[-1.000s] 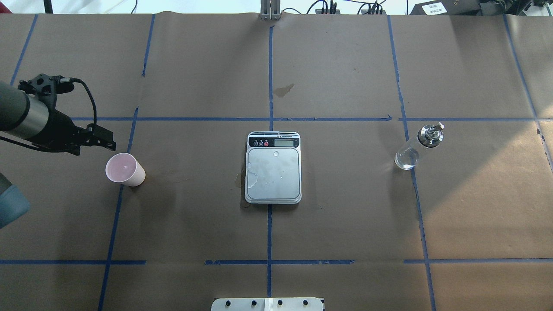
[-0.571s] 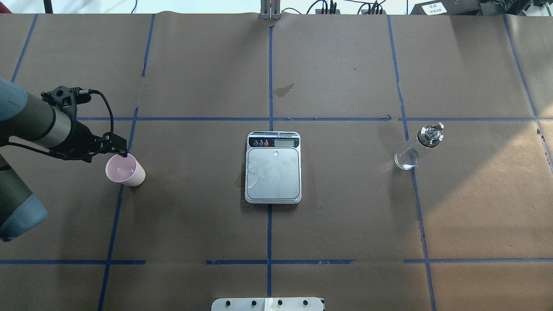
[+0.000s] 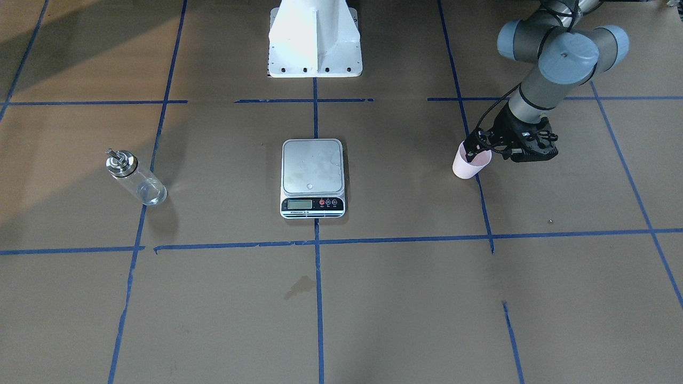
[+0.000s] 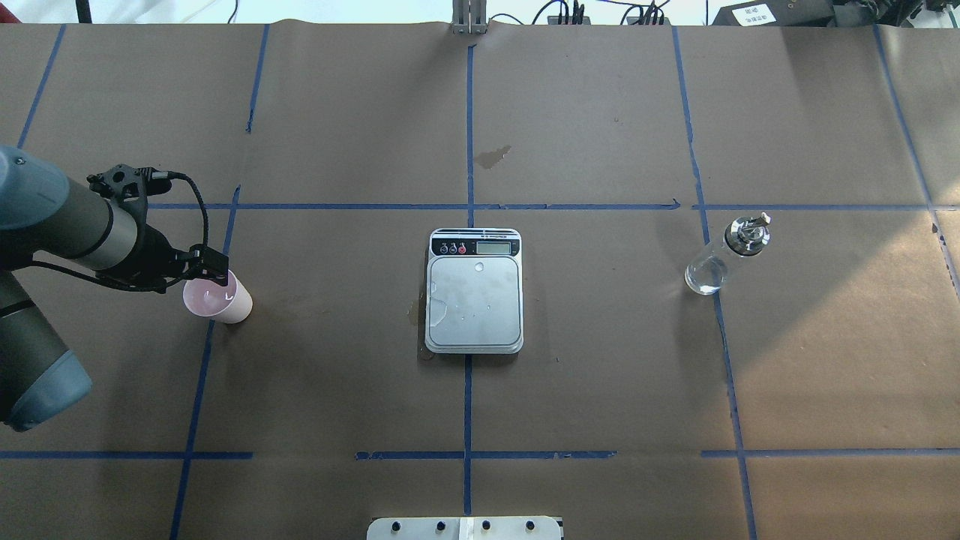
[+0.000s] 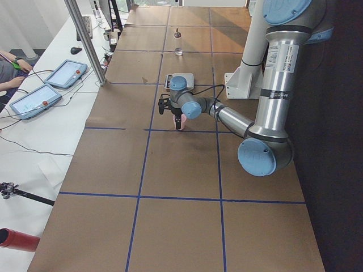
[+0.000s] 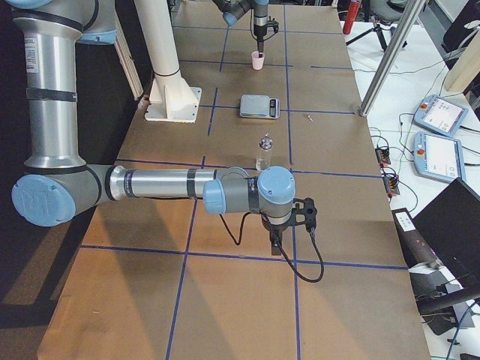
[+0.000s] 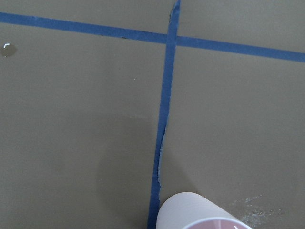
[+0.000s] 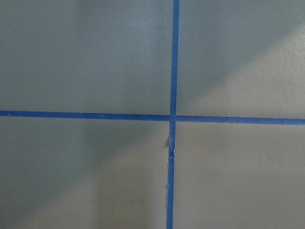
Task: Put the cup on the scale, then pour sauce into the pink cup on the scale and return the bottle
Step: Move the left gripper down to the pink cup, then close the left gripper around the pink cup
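Hanging over the left side of the brown-paper-covered bench (image 4: 600, 375), the left arm's black two-finger pincer (image 4: 217, 268) points down at the far rim of the small pale pink tapered plastic cup (image 4: 217, 296). Its fingertips overlap that rim in the overhead and front views, and the pincer stands open, but I cannot tell just how wide or whether it has hold of the cup. The cup stands upright, mouth up, on the bench, touching a strip of blue tape (image 4: 196, 390) that runs near to far; the left wrist view shows only its side wall and part of its rim at the bottom edge, just beside that strip. At the bench's middle, well to the right of the cup, the flat rectangular digital kitchen scale (image 4: 474, 300) with its silver steel platform and white body lies on the centre line, its display and round buttons at the far end. Well to the right of that, the clear cylindrical glass bottle (image 4: 720, 259) with the shiny silver metal cap stands upright on another blue strip. The right arm's pincer (image 6: 276, 241) hangs over bare paper at the bench's right end, near a tape crossing; whether it is open or closed I cannot tell.
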You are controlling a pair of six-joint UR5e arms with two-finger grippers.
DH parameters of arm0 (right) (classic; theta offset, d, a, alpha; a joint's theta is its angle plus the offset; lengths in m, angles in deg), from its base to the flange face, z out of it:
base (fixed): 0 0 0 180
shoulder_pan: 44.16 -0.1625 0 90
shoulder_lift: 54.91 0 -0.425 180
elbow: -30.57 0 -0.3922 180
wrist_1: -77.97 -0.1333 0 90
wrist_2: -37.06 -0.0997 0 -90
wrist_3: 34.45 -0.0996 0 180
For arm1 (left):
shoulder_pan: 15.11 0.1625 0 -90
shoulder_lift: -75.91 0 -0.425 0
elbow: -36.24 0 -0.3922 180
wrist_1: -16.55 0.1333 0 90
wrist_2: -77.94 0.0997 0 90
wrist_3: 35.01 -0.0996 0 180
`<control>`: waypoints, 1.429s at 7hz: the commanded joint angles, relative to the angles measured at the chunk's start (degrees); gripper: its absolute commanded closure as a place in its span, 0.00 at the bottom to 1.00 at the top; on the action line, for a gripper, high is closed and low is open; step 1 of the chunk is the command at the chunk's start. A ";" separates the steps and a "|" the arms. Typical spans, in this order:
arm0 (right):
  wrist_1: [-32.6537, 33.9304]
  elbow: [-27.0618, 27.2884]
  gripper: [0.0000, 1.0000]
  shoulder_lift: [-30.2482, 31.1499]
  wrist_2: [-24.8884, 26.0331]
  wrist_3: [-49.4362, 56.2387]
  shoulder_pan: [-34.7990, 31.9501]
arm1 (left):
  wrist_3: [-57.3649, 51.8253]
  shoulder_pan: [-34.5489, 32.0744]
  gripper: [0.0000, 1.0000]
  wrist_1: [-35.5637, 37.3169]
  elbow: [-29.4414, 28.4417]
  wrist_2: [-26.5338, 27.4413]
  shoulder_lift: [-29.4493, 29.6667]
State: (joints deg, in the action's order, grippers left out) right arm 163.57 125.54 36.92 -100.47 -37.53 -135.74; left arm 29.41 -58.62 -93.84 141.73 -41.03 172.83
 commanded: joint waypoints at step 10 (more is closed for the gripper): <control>0.00 0.48 0.00 -0.60 -0.02 0.00 0.00 | 0.45 0.53 1.00 5.76 5.31 -0.22 -0.77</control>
State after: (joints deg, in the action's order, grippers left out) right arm 163.57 125.90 36.41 -100.49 -37.53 -135.74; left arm 29.91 -57.68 -91.67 143.92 -41.21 171.96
